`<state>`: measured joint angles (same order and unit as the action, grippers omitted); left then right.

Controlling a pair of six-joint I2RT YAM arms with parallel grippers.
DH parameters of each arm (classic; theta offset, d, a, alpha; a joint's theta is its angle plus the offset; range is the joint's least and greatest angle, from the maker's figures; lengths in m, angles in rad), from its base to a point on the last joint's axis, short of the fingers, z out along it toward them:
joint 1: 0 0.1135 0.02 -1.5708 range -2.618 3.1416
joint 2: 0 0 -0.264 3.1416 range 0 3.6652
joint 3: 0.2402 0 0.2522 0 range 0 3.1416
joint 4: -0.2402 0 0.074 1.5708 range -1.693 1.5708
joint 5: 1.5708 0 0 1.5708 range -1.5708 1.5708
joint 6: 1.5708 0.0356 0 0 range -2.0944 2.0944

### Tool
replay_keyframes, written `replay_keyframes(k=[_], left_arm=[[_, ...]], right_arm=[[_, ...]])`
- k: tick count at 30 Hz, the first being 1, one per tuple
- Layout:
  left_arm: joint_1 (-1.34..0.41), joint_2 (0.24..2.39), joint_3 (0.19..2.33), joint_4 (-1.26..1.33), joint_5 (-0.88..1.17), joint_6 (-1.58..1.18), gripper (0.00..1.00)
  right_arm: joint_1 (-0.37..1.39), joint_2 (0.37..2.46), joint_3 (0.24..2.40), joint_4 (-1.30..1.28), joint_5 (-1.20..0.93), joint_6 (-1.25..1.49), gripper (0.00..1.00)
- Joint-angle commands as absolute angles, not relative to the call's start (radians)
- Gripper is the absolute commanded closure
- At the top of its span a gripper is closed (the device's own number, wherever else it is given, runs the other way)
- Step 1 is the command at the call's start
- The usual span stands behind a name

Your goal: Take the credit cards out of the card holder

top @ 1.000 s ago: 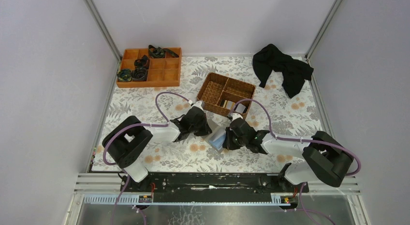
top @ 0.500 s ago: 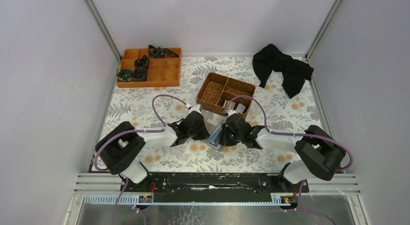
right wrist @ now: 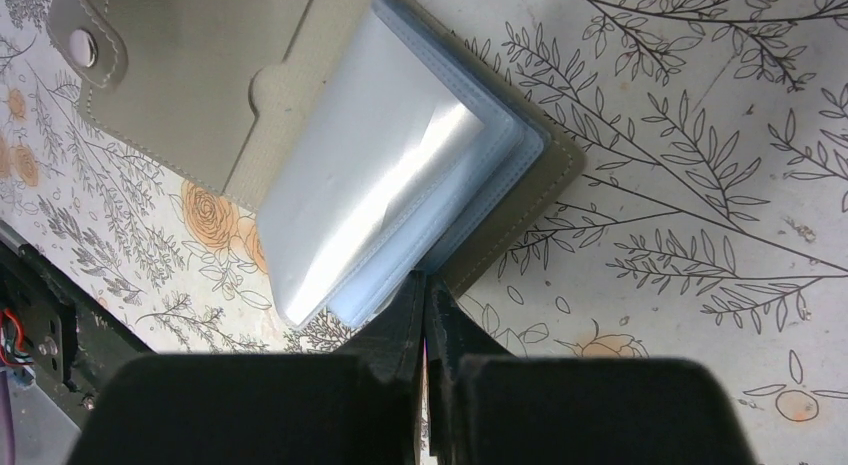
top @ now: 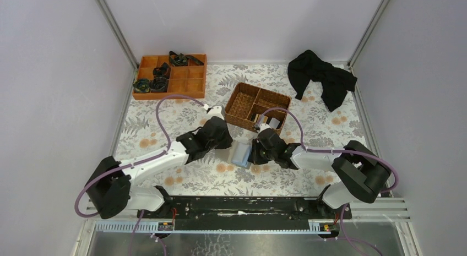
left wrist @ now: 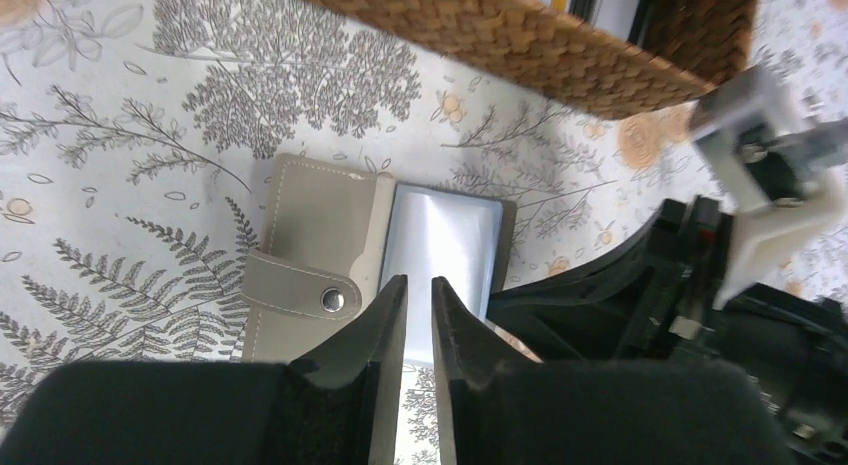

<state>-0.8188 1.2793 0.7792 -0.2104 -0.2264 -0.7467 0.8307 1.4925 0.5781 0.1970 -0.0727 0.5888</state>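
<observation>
The card holder [top: 239, 154] lies open on the floral table between my two grippers. In the left wrist view its beige cover with a snap tab [left wrist: 310, 255] and its clear sleeves [left wrist: 445, 235] show. My left gripper [left wrist: 418, 285] hovers over the sleeves, its jaws almost together with nothing between them. My right gripper [right wrist: 425, 283] is shut at the lower edge of the card holder [right wrist: 520, 200], where the fanned sleeves [right wrist: 380, 175] meet the cover. Several credit cards [top: 264, 123] stand in the wicker basket's near compartment. I see no card in the sleeves.
The brown wicker basket [top: 242, 102] stands just beyond the holder, and its wall [left wrist: 520, 45] is close ahead of the left gripper. An orange divided tray [top: 170, 77] with dark items is at the back left. A black cloth [top: 322, 77] lies at the back right.
The right gripper has barely moved and is still at the card holder. The left arm has stretched out and its gripper now hangs over the holder.
</observation>
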Motion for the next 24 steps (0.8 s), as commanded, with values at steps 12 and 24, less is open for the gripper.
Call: replay_keyframes(k=[12, 24], left_arm=[[-0.826, 1.427, 0.859, -0.401, -0.433, -0.638, 0.83], [-0.825, 1.523, 0.717, -0.345, -0.424, -0.707, 1.0]], right_arm=[[0.801, 1.542, 0.56, 0.27, -0.101, 0.596, 0.99], [0.793, 1.564, 0.58, 0.266, -0.118, 0.588, 0.99]])
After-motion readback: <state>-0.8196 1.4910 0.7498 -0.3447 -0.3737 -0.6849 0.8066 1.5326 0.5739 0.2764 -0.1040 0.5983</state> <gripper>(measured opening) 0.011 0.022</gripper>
